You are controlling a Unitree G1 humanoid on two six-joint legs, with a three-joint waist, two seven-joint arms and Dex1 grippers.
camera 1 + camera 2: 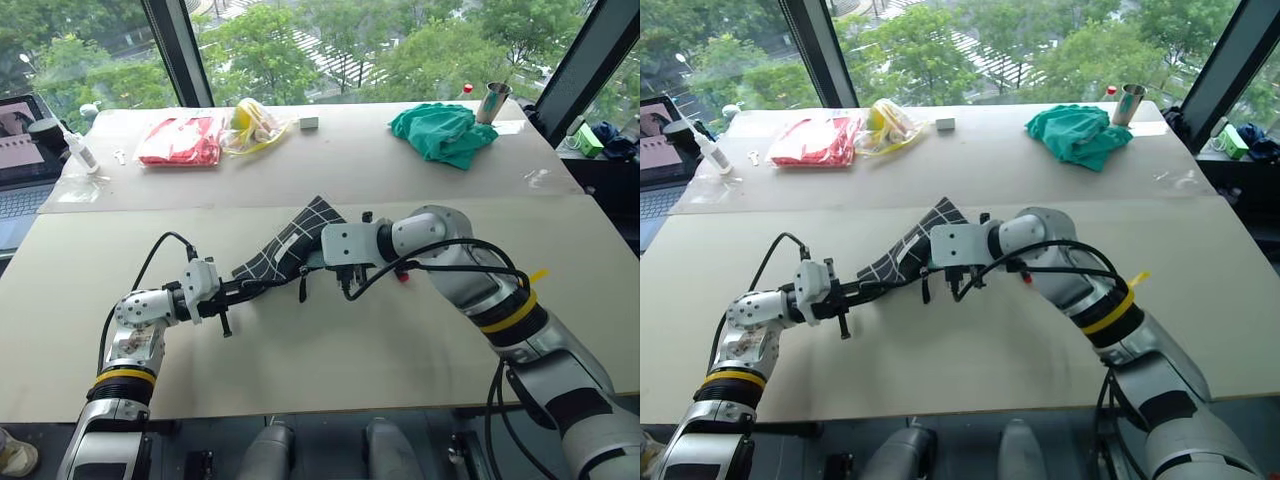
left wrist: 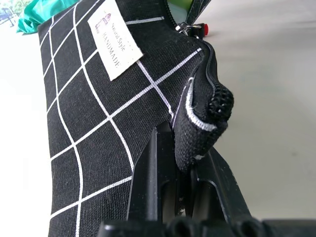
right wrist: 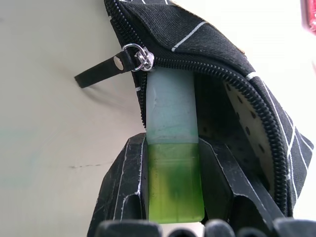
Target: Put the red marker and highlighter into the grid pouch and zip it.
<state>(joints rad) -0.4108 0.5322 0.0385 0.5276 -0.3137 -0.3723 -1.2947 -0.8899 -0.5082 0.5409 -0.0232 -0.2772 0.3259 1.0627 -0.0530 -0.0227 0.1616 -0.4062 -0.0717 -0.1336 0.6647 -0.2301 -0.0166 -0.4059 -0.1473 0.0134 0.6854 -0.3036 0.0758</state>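
Note:
The grid pouch (image 1: 290, 245), black with white lines and a white label (image 2: 114, 39), hangs tilted above the table. My left gripper (image 2: 182, 143) is shut on its lower corner, beside the zipper's end. The pouch mouth (image 3: 222, 94) gapes open, with the black pull strap (image 3: 98, 71) hanging off to one side. My right gripper (image 3: 173, 148) is shut on the highlighter's green cap (image 3: 174, 190), and the pale mint body (image 3: 170, 108) pokes into the mouth just under the zipper slider. A bit of the red marker (image 1: 402, 277) peeks out on the table under my right forearm; the rest is hidden.
At the table's far side lie a red plastic packet (image 1: 180, 140), a clear bag with yellow contents (image 1: 255, 125), a small white block (image 1: 308, 122), a green cloth (image 1: 445, 132) and a metal cup (image 1: 493, 102). A laptop (image 1: 20, 150) and a white bottle (image 1: 80, 150) stand far left.

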